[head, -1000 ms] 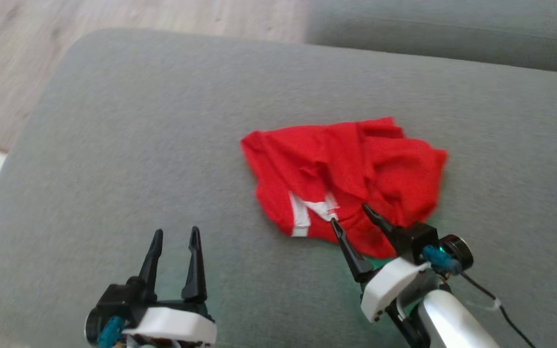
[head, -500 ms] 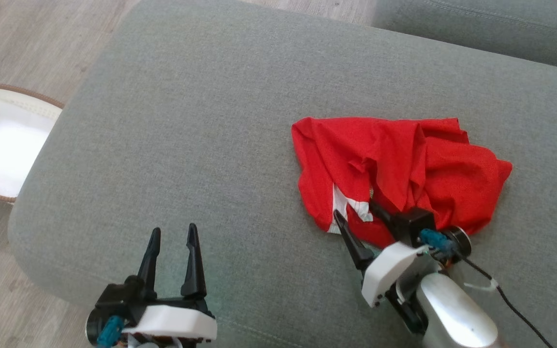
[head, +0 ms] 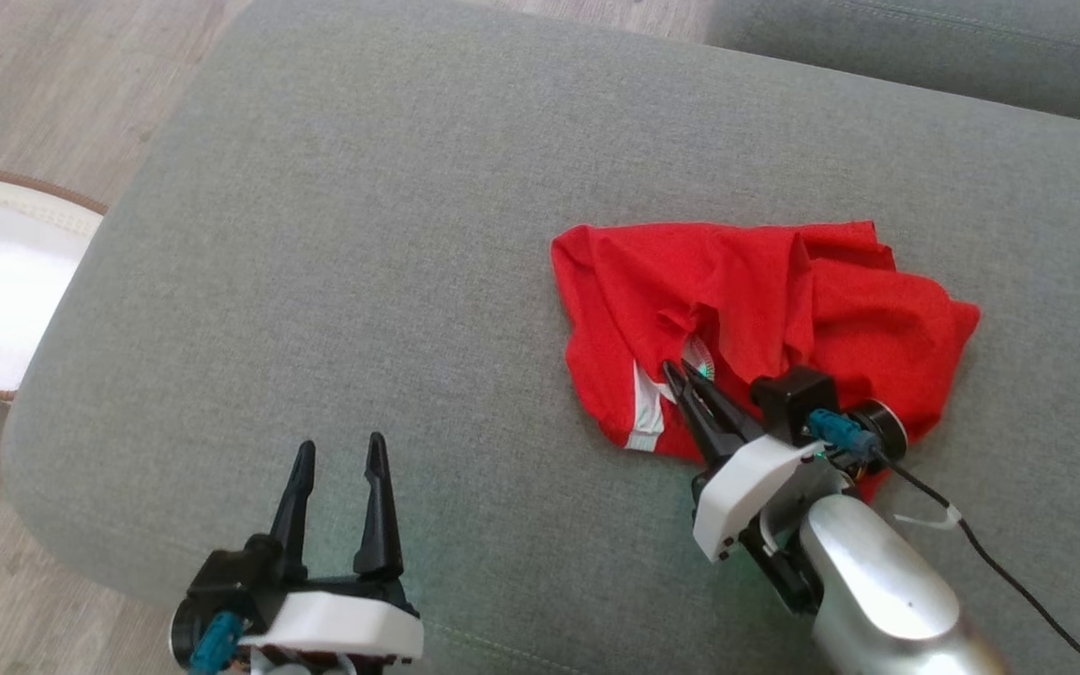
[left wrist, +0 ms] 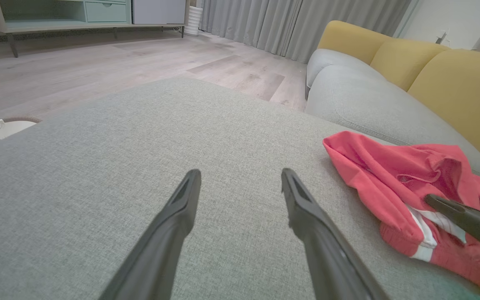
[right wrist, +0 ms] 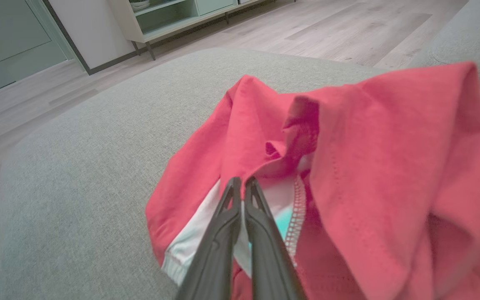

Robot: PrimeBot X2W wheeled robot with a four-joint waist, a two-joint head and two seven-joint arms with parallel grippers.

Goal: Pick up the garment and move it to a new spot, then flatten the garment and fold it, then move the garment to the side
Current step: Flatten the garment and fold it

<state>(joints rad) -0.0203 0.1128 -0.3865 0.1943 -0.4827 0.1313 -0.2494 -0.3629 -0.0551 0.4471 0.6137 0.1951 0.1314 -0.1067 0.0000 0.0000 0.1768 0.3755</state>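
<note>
Plainly, no readable brand or writing shows on the red garment (head: 784, 309). It has white striping at one edge, and a pale patch near its opening carries marks too small to read. The garment lies crumpled on the grey sofa cushion (head: 362, 234), toward the robot's right, with one side bunched into a raised fold in the right wrist view (right wrist: 390, 166).

The right gripper (head: 678, 372) has its two fingers pressed together, tips resting on the white-lined opening (right wrist: 241, 180). Whether a fold of cloth is caught between them cannot be made out. A black cable (head: 999, 572) trails from that wrist across the cushion.

The left gripper (head: 341, 445) hovers over bare cushion well apart from the garment, its fingers spread wide (left wrist: 241, 175).

A white basket (head: 24, 183) with a brown rim stands on the wooden floor (head: 34, 75) just beside the cushion's left end. A second grey seat (head: 924, 47) lies beyond the garment, backed by yellow cushions (left wrist: 452, 79). Grey curtains (left wrist: 265, 21) and a low cabinet (left wrist: 77, 12) stand farther off.
</note>
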